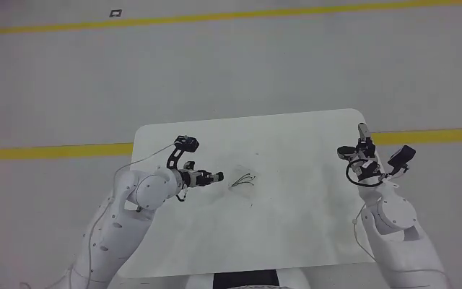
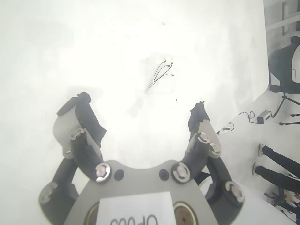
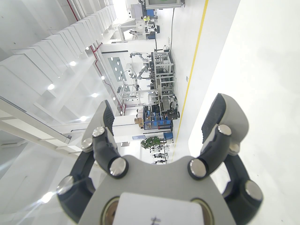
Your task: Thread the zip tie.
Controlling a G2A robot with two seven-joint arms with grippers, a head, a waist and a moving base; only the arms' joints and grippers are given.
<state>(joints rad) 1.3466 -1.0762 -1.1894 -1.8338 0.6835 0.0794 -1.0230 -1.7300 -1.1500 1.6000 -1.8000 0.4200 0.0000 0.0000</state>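
A small bundle of thin dark zip ties (image 1: 243, 180) (image 2: 161, 73) lies loose near the middle of the white table (image 1: 289, 224). My left gripper (image 1: 219, 176) (image 2: 143, 105) hovers just to the left of the bundle, open, with nothing between its fingers. My right gripper (image 1: 363, 133) (image 3: 164, 108) is at the table's right edge, far from the ties, open and empty, pointing out toward the room.
The table's right edge (image 3: 211, 99) runs beside the right gripper. Off the table in the left wrist view are a chair (image 2: 284, 71), a small power adapter with cable (image 2: 263, 117) and dark stand legs on the floor.
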